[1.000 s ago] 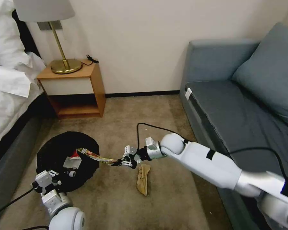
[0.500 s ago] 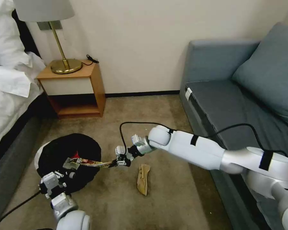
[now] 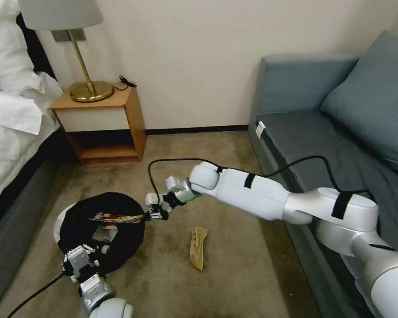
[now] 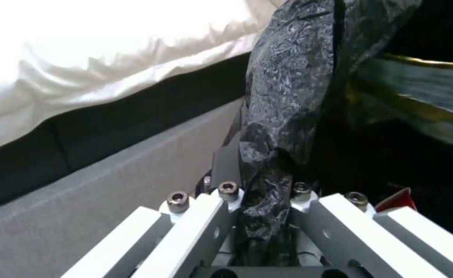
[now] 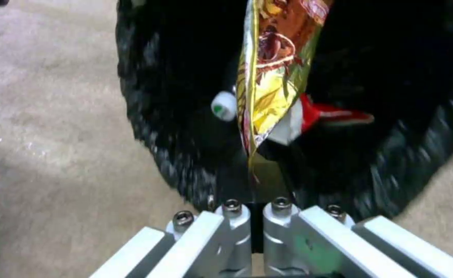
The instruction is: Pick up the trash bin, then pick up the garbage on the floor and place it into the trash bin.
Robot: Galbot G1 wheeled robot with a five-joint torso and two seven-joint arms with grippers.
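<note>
Gripping the bin (image 3: 99, 238) rim at its near edge, left pincer (image 3: 80, 261) stays clamped; right pincer (image 3: 154, 213), closed on the snack packet (image 3: 117, 217), holds it over the bin. Right wrist view reveals bottle cap (image 5: 224, 106) and red wrapper (image 5: 329, 115) inside; peel (image 3: 198, 247) lies on carpet.

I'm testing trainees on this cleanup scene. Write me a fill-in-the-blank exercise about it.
1. The right gripper holds the snack packet over the ____.
2. The left gripper, jaws shut, grips the trash bin by its black ____.
3. The tan peel-like strip lies on the ____.
4. The brass lamp stands on the wooden ____.

Missing words: trash bin; bag; carpet; nightstand
</note>
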